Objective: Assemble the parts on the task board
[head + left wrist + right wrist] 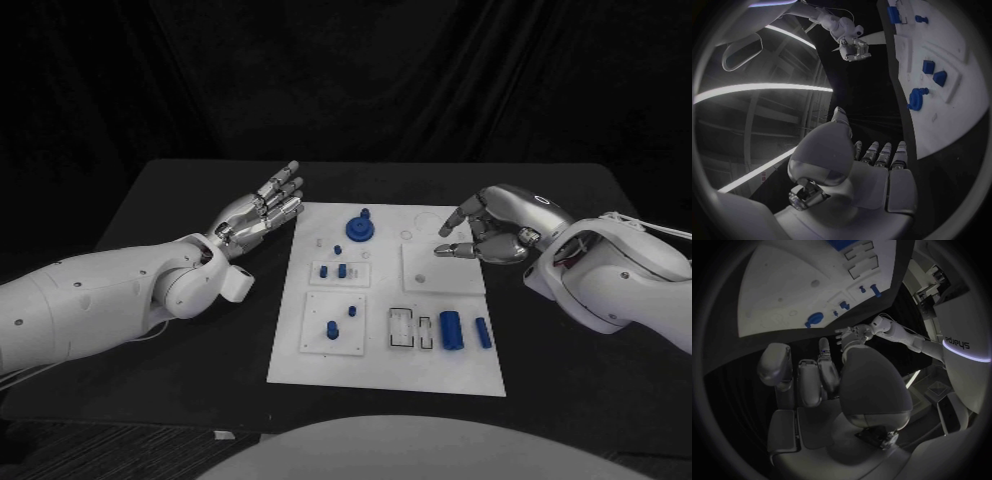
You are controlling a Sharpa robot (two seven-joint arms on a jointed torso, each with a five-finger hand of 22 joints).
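The white task board (433,375) lies in the middle of the black surface (188,200), its long sides running from the near edge toward the far edge. Blue parts sit on it: a round knobbed part (358,229) near the board's far edge, two small pegs (335,271) in a raised plate below it, two more pegs (342,324) in the plate nearest the board's near left corner, and two cylinders lying flat toward the near right corner. The left robot hand (260,212) hovers just beside the board's far left corner, fingers straight and spread, holding nothing. The right robot hand (495,230) hangs over the board's far right part, fingers curled inward with nothing between them
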